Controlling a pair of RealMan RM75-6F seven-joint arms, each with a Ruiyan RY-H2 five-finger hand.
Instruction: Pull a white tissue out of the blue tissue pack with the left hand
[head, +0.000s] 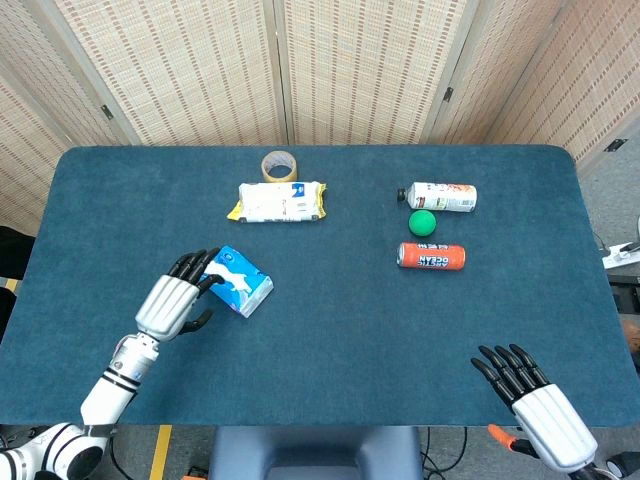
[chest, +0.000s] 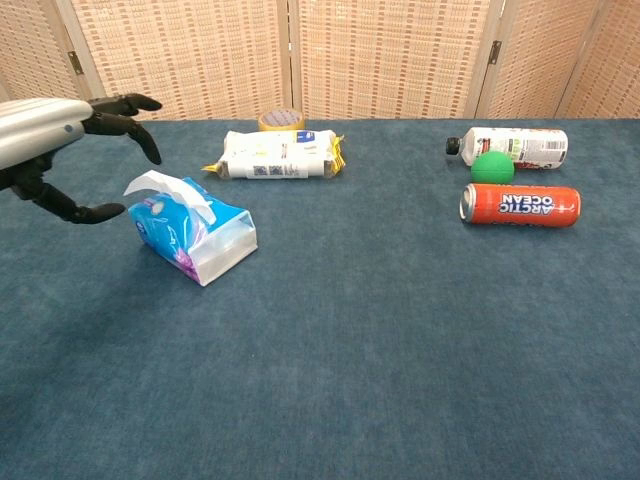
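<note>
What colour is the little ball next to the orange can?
Green; the small round ball shows best in the chest view.

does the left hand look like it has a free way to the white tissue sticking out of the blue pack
Probably yes. The left hand hovers open just beside the blue tissue pack, fingers spread above the white tissue, and nothing stands between them.

The left hand (head: 176, 300) hovered with fingers spread, its fingertips at the near-left end of the blue tissue pack (head: 240, 281), where a white tissue (head: 212, 269) poked out. The right hand (head: 530, 393) lay open at the table's (head: 330, 340) near right edge, well apart.
</note>
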